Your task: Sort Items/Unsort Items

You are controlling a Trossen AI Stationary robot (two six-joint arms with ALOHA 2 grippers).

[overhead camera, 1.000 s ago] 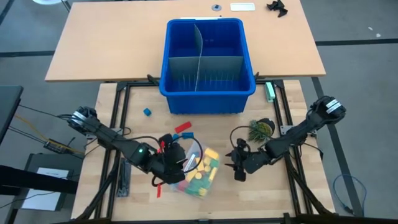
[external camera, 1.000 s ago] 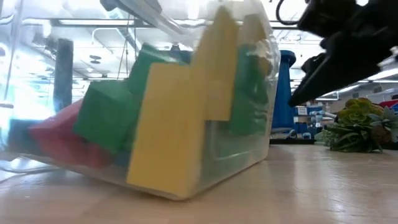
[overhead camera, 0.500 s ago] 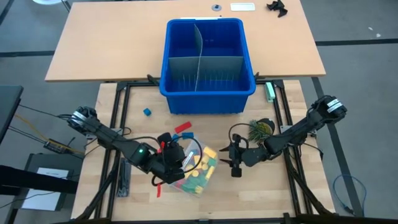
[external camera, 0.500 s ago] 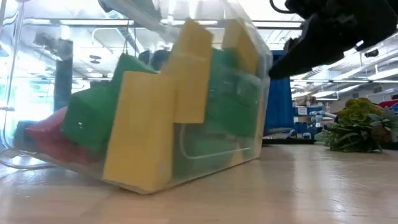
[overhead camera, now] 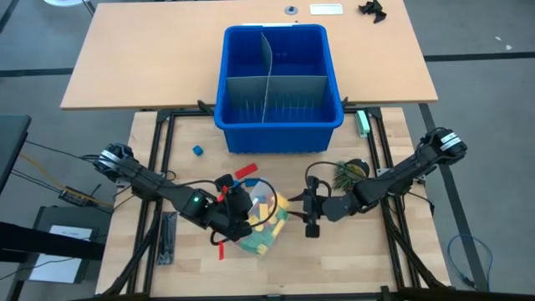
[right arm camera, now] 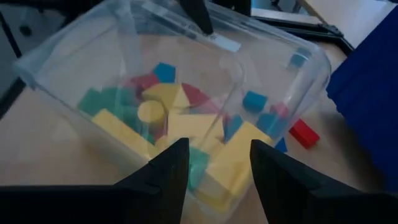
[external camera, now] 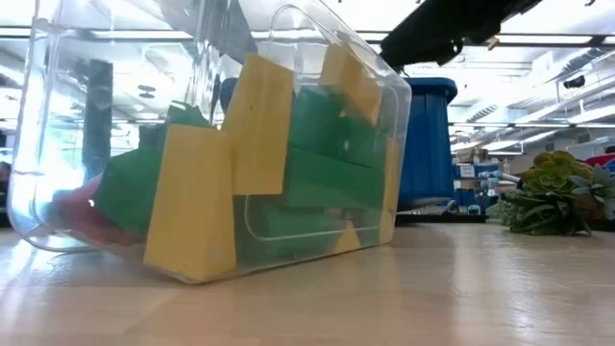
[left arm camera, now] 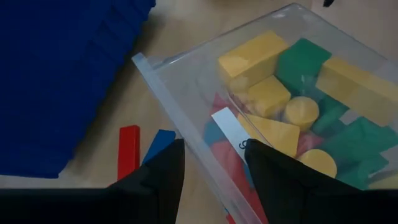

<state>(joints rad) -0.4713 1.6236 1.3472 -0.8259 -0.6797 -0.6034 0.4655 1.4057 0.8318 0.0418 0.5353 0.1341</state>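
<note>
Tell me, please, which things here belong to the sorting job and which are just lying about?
Job: toy blocks in the clear tub; blue bin; loose red block.
Lying about: plant; green object.

- Clear tub (overhead camera: 255,221) of blocks (left arm camera: 292,118) sits right ahead, blocking my way.
- Blue bin (overhead camera: 278,82) walls off beyond.
- Bare tabletop (overhead camera: 351,255) beside.

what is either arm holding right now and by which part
The left gripper is part open around the rim wall of the clear tub of blocks, not yet holding it. The right gripper faces it, holding nothing.
</note>
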